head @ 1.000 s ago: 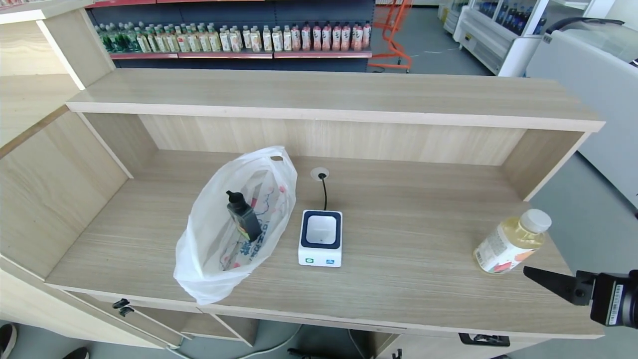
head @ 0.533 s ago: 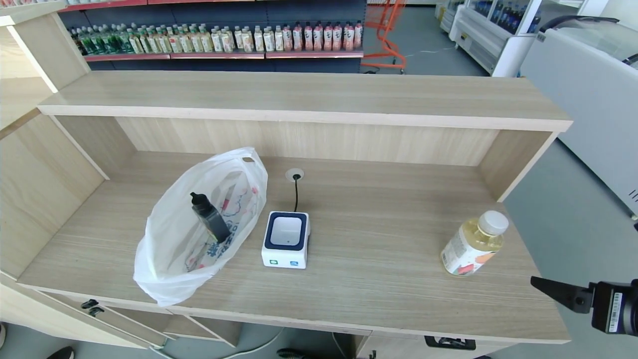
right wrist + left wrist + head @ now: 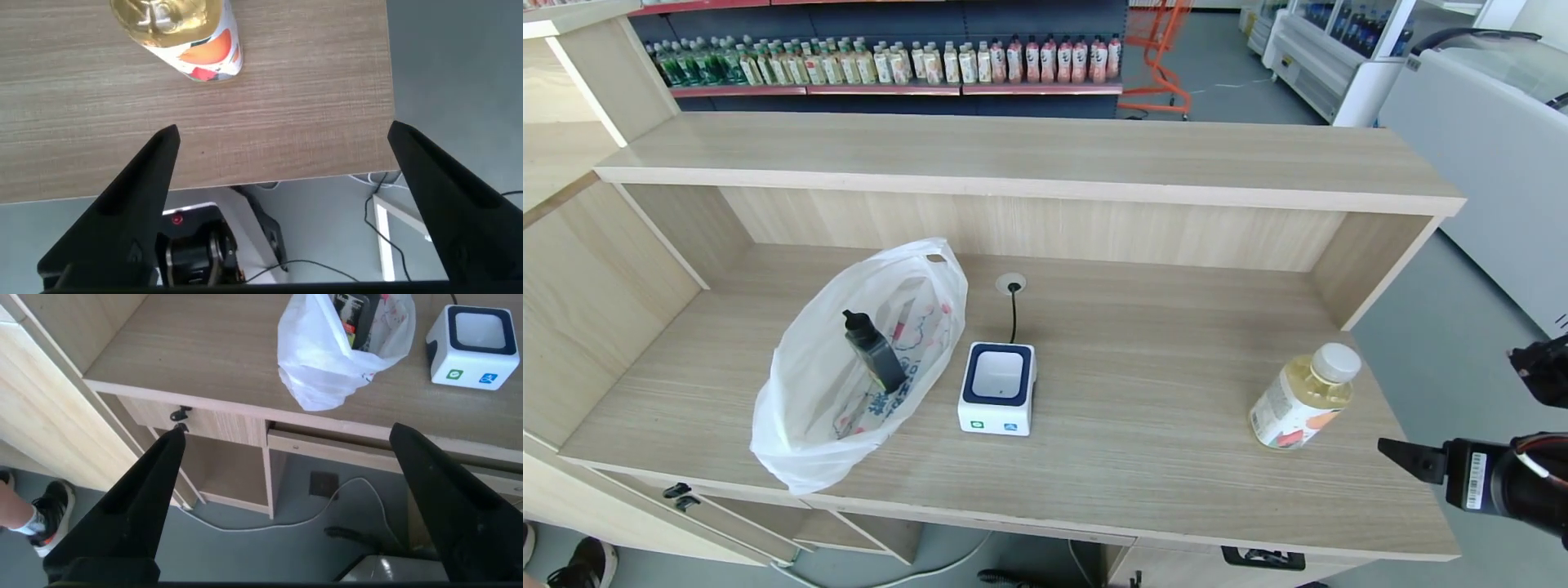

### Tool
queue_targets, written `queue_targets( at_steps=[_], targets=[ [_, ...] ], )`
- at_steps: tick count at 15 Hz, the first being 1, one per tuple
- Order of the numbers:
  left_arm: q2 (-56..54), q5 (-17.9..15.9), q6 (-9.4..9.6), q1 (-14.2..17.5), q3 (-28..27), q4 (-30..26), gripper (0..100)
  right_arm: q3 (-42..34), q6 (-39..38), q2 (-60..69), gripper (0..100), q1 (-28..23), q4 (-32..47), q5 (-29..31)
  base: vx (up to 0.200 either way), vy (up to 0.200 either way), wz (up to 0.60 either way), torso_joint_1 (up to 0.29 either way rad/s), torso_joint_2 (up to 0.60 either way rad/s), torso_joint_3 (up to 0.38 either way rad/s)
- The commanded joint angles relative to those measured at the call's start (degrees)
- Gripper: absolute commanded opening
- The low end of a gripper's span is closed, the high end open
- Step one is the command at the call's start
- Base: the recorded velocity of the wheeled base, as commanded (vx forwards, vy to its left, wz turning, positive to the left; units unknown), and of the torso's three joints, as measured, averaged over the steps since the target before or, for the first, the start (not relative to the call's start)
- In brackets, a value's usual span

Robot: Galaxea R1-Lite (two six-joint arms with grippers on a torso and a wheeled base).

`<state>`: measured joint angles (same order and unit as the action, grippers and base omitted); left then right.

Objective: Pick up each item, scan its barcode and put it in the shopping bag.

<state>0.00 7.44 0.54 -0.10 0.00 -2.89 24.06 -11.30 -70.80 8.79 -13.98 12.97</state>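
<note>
A clear bottle of yellow drink (image 3: 1305, 398) with a white cap stands near the counter's right end; the right wrist view sees it from above (image 3: 184, 33). My right gripper (image 3: 1462, 408) is open, off the counter's right front corner, just short of the bottle (image 3: 283, 135). The white shopping bag (image 3: 849, 367) lies open on the left with a black bottle (image 3: 876, 353) inside. The white scanner (image 3: 998, 398) sits beside the bag. My left gripper (image 3: 288, 433) is open, above counter height before the counter front, with the bag (image 3: 335, 351) and scanner (image 3: 474, 335) beyond it.
The wooden counter (image 3: 1143, 457) has a raised back shelf (image 3: 1029, 155) and side walls. The scanner's cable runs to a hole (image 3: 1011, 286) behind it. Drawers with black handles (image 3: 178, 416) lie under the counter's front edge. Grey floor lies to the right.
The head camera has swung, shifting the whole picture. My right gripper has turned slightly, and its second finger now shows at the right edge. The things on the counter have not moved.
</note>
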Motion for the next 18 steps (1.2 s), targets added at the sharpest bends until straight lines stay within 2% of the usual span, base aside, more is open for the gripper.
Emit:
queue_targets(
  at_steps=[1,8,14,18],
  targets=[
    [0.1,0.0,-0.01,0.0,0.0,0.0,100,-0.1,0.0,-7.9,100,0.3,-5.3,-0.3,0.000,0.000,0.00,0.000,0.00,0.000],
    [0.1,0.0,-0.01,0.0,0.0,0.0,100,0.5,1.1,-24.6,100,6.6,-22.9,-0.6,0.000,0.000,0.00,0.000,0.00,0.000],
    [0.1,0.0,-0.01,0.0,0.0,0.0,100,1.2,6.5,-31.4,100,6.6,-32.9,-0.6,0.000,0.000,0.00,0.000,0.00,0.000],
    [0.1,0.0,-0.01,0.0,0.0,0.0,100,1.9,6.8,-34.4,100,6.7,-37.2,-1.6,0.000,0.000,0.00,0.000,0.00,0.000]
  ],
)
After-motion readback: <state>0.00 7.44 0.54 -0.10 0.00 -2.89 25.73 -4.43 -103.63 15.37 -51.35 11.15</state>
